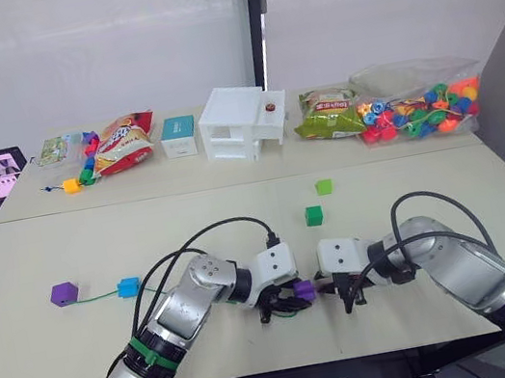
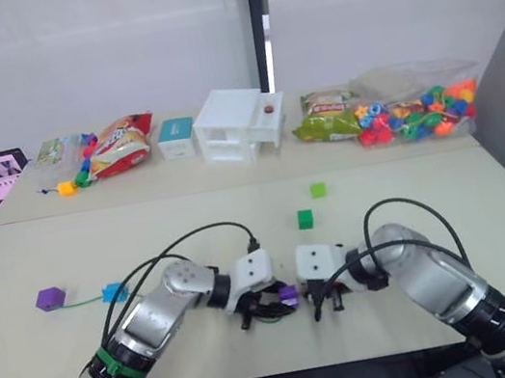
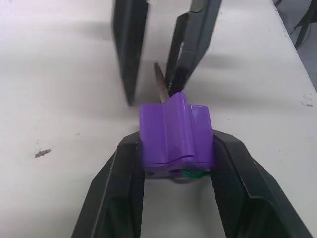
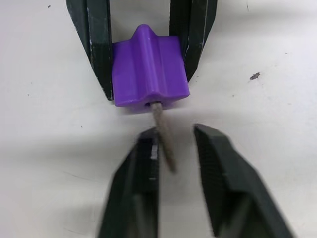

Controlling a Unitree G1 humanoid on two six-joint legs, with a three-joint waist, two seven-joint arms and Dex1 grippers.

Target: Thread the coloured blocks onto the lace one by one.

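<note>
In the left eye view, the left gripper (image 1: 296, 297) holds a purple block (image 1: 303, 289) low over the counter (image 1: 237, 211), and the right gripper (image 1: 341, 293) stands just beside this block, on its right. Two other blocks are already on the lace (image 1: 100, 296): a second purple block (image 1: 64, 294) and a blue block (image 1: 129, 287), both far to the left of the held block. The dark green block (image 1: 313, 215) and the light green block (image 1: 324, 187) lie loose behind it.

In the left wrist view, the jaws are clenched on both sides of the purple block, and a bit of green cord shows under it.

In the right wrist view, the grey tip (image 4: 163, 136) comes out of the block's hole and points straight to the right gripper, its long axis running between the released jaws, close to one finger (image 4: 143, 163). I judge the right arm must close on this tip and pull it through.
</note>
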